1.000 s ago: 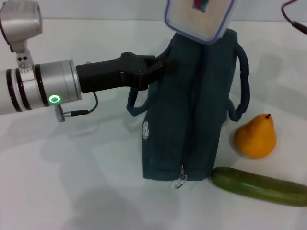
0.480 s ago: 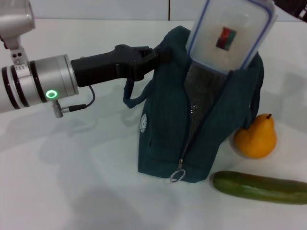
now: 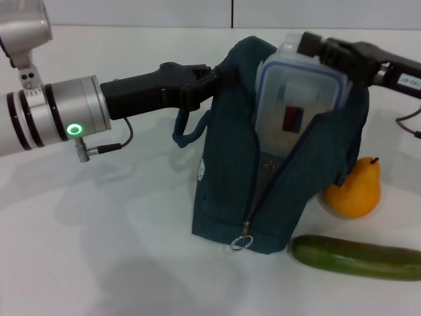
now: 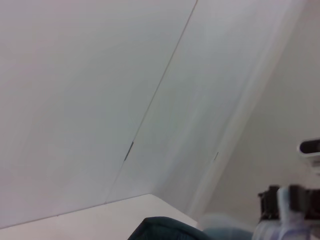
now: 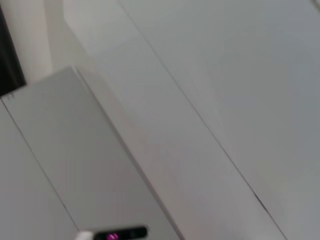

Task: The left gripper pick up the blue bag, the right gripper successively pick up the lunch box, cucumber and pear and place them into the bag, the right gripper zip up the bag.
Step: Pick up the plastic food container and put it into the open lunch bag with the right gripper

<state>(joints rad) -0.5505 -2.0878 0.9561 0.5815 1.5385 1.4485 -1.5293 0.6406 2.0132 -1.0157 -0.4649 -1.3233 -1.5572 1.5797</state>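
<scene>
The blue bag point(image 3: 227, 178) stands upright on the white table, its zipper open down the front. My left gripper point(image 3: 220, 78) comes in from the left and is shut on the bag's top edge, holding it open. The lunch box point(image 3: 299, 102) stands on end in the bag's mouth, its lower part inside and its lid with the sticker facing me. My right gripper point(image 3: 308, 47) reaches in from the right and is shut on the box's top edge. The pear point(image 3: 355, 191) stands right of the bag. The cucumber point(image 3: 355, 257) lies in front of it.
The bag's zipper pull point(image 3: 242, 242) hangs near the table at the bag's front. One handle loop point(image 3: 187, 131) hangs on the bag's left side. The bag's top edge point(image 4: 165, 231) shows in the left wrist view, with my right gripper, some of the table and wall. The right wrist view shows mostly wall panels.
The lunch box has come down from above the bag into its open mouth. The right gripper has come into view with it. The left gripper still holds the bag.
</scene>
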